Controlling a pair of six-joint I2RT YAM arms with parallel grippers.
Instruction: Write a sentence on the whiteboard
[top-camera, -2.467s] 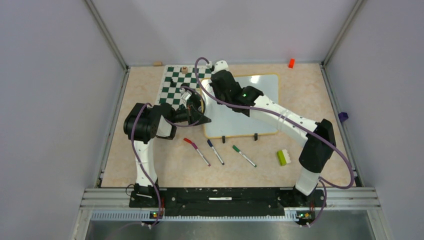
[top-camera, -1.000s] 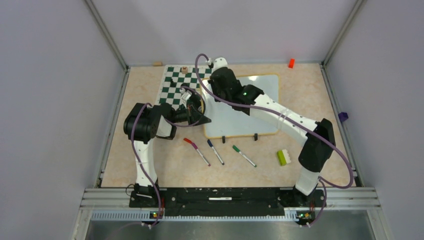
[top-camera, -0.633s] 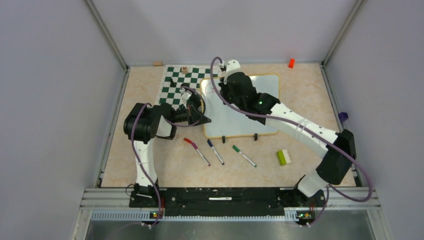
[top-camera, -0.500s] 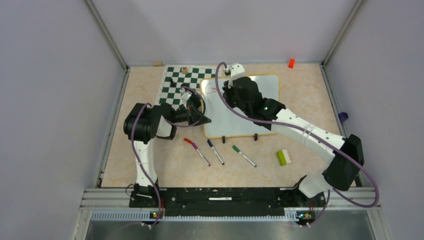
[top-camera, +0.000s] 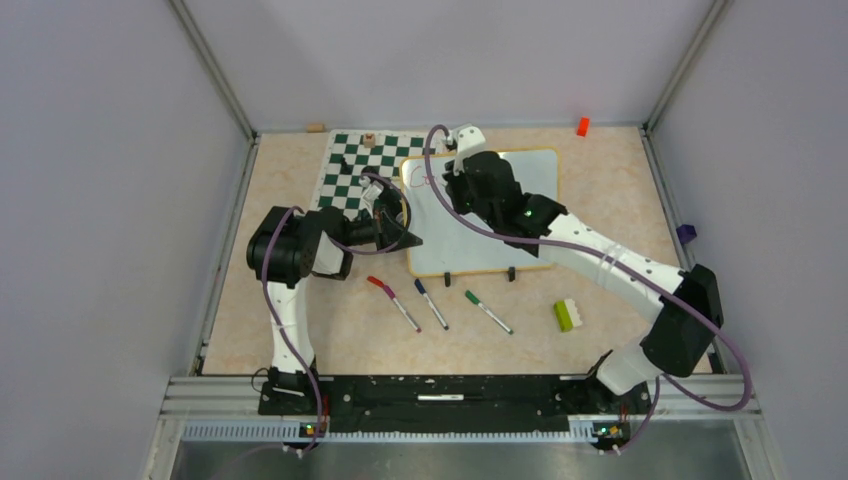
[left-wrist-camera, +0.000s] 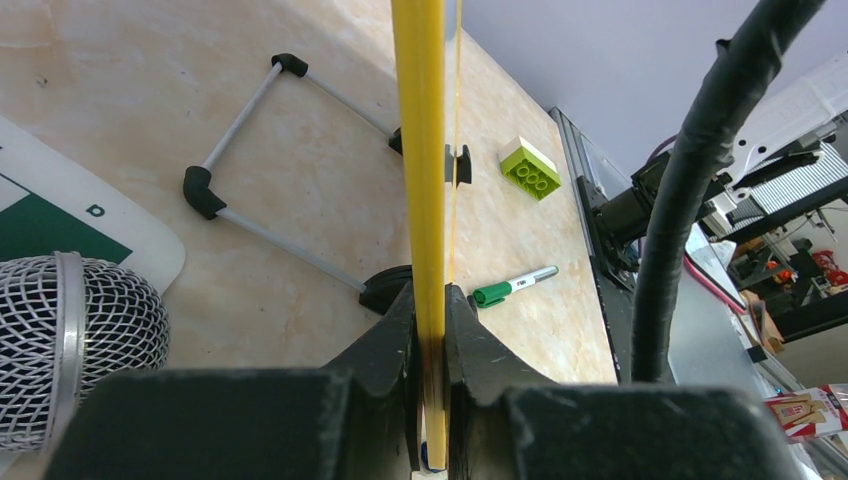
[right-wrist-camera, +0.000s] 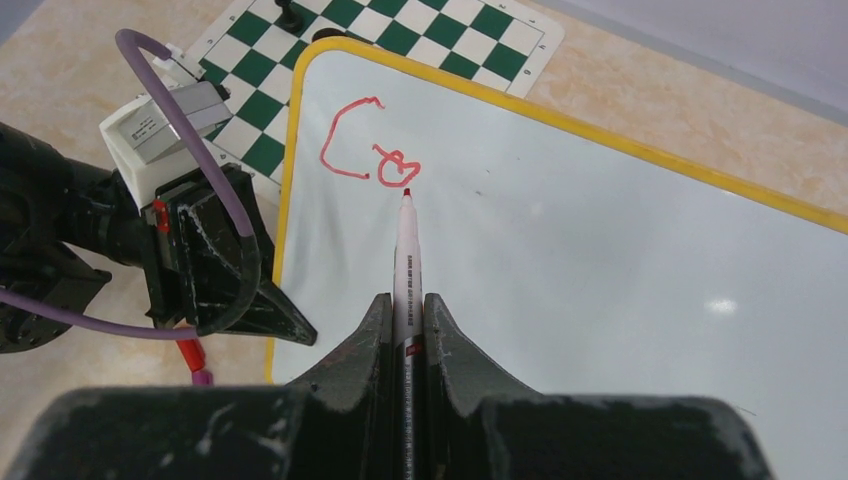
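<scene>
Red strokes, the start of the sentence (top-camera: 421, 180), sit on the whiteboard (top-camera: 500, 245) just left of the right gripper (top-camera: 447, 185); from the top view they are too small to read. Left gripper (top-camera: 408, 237) meets the board's left rim, on the near side of the right gripper. Three loose pens (top-camera: 432, 303) lie on the table nearer still, apart from both tools.

Left wrist view: jaws pinched tight on the board's yellow rim, seen edge-on, running straight out from between the fingers. Green pen (left-wrist-camera: 515, 287) just right of the fingertips, lime brick (left-wrist-camera: 530, 167) farther out on that side.

Right wrist view: jaws clamped on a white-barrelled marker (right-wrist-camera: 406, 255). Its red tip, ahead of the fingertips, sits at the lower edge of the second mark. Marks read as a "C" and a looped "o". Chess mat (right-wrist-camera: 400, 30) lies beyond the board's far corner. Left gripper is off to the left, against the rim.
</scene>
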